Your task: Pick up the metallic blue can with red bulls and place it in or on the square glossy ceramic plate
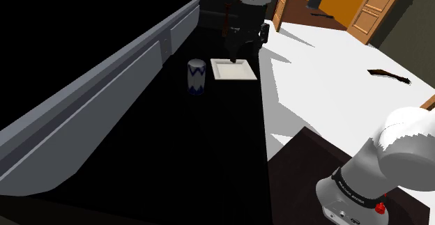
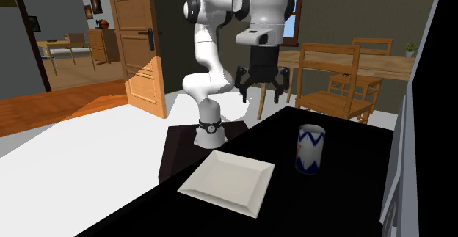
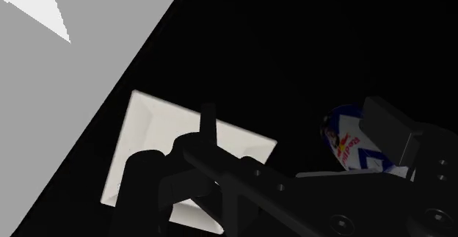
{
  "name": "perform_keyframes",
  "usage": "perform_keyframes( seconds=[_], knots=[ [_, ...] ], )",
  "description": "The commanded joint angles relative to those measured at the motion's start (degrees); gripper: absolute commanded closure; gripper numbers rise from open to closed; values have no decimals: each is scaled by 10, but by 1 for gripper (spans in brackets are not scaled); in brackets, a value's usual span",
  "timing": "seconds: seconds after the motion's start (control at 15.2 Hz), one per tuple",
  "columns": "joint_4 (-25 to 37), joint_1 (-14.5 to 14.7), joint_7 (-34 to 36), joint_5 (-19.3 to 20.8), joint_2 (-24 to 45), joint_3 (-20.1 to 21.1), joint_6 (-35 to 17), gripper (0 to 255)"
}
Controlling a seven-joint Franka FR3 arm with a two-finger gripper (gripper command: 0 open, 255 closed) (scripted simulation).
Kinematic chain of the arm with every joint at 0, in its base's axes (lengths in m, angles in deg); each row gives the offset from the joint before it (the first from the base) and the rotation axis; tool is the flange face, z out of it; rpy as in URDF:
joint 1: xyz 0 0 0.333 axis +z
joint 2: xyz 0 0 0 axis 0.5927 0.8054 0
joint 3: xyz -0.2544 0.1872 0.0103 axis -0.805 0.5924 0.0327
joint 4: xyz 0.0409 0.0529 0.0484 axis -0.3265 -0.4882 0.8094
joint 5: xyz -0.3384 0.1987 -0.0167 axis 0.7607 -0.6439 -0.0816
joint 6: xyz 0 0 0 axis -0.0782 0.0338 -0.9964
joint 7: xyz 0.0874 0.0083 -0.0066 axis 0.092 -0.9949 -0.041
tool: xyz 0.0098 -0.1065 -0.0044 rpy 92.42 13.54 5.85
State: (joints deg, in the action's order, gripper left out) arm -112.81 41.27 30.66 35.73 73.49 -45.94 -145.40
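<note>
The blue and white can [image 2: 310, 149] with red markings stands upright on the black counter. The same can [image 1: 196, 76] is left of the plate in the shoulder view. The square white plate [image 2: 227, 182] lies flat beside it, a short gap between them, with nothing on it. My gripper [image 2: 260, 91] hangs high over the counter, open, with nothing between its fingers. In the wrist view the plate [image 3: 147, 136] lies below one finger [image 3: 147, 177], and the can [image 3: 343, 144] shows partly behind the other finger [image 3: 389, 129].
The black counter [image 1: 209, 140] has a grey raised back edge [image 1: 104, 91] along one side. White floor [image 1: 334, 70] lies off its other side. The dark stand [image 2: 183, 144] holds the arm base. Wooden chairs and a table [image 2: 345, 74] stand behind, with a wooden door [image 2: 139, 45] nearby.
</note>
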Motion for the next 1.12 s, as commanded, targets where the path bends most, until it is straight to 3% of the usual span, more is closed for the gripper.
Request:
perform_keyframes(
  seconds=[0.0, 0.66, 1.06],
  knots=[
    [37, 3, 10, 2, 40, 8, -7, 0],
    [249, 39, 75, 33, 242, 46, -14, 0],
    [214, 39, 76, 33, 245, 45, -52, 0]
  ],
)
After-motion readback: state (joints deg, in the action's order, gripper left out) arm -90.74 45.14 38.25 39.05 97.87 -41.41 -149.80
